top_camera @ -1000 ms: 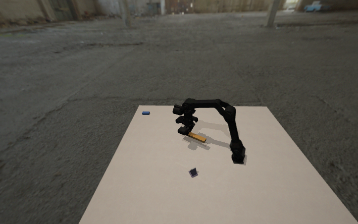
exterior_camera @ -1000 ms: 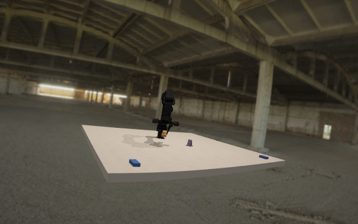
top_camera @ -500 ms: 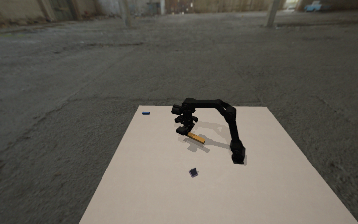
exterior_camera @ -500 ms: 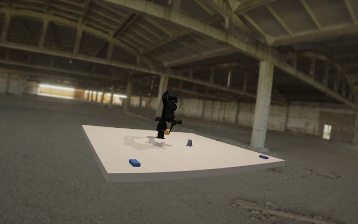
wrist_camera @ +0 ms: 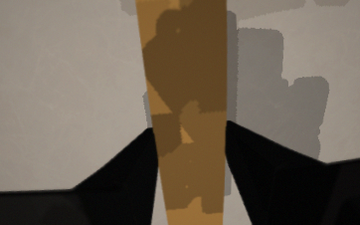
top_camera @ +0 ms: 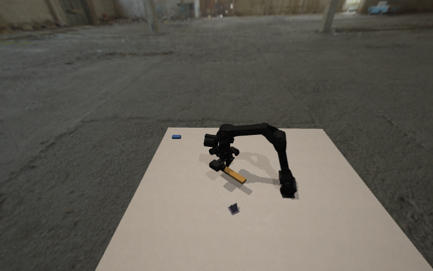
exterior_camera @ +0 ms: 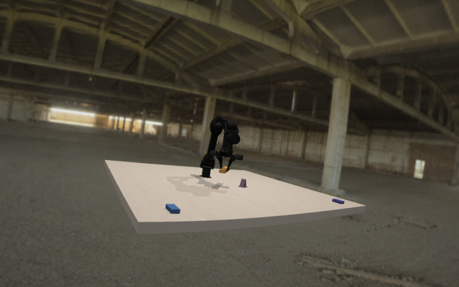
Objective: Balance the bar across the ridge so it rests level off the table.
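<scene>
The orange bar [top_camera: 235, 175] [exterior_camera: 223, 170] [wrist_camera: 190, 164] is held in the air above the table, with its shadow on the table below and apart from it. My gripper [top_camera: 224, 167] [exterior_camera: 224, 169] [wrist_camera: 189, 132] is shut on the bar, one finger on each long side. In the wrist view the bar runs up and down the picture between the fingers. The small dark purple ridge [top_camera: 233, 208] [exterior_camera: 242, 183] stands on the table, nearer the top camera than the bar, with nothing on it. The ridge does not show in the wrist view.
A blue block [top_camera: 176, 136] [exterior_camera: 172, 209] lies near a table corner. A dark blue-violet block [exterior_camera: 338, 201] lies near another corner in the exterior view. The arm's base [top_camera: 288, 189] [exterior_camera: 206, 172] stands on the pale table [top_camera: 278, 242] [exterior_camera: 277, 206], to the right of the bar in the top view.
</scene>
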